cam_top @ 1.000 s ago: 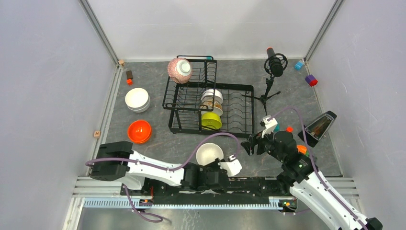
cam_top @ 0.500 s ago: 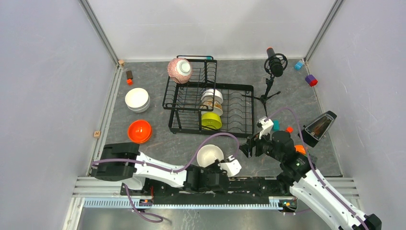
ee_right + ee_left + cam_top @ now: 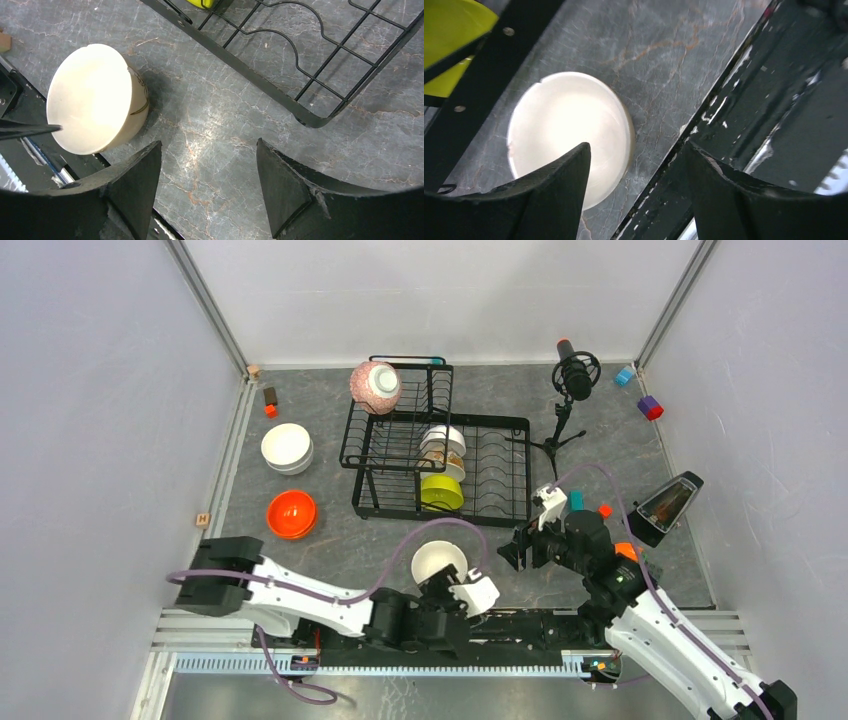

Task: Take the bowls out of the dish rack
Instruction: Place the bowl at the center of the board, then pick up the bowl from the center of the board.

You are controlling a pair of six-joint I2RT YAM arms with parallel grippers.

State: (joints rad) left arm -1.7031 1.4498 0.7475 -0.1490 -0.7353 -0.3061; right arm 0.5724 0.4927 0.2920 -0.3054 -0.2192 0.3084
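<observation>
Bowls (image 3: pixel 441 468) stand in the dish rack's (image 3: pixel 495 465) lower tray, well beyond both grippers, with a pink-speckled bowl (image 3: pixel 375 386) on its upper shelf. Your left gripper (image 3: pixel 637 147) is spread wide with nothing between its fingers. A cream bowl (image 3: pixel 569 135) sits on the tabletop (image 3: pixel 340 540) just off its left finger, whose tip overlaps the rim in the wrist view; you cannot tell whether they touch. A second ago that gripper lay to the bowl's right. Since then the left gripper has opened its fingers but barely moved, while the bowl has not shifted. Your right gripper (image 3: pixel 209 142) also gapes empty and has edged slightly towards the cream bowl, which lies ahead and to its left, with the rack's corner ahead on its right.
</observation>
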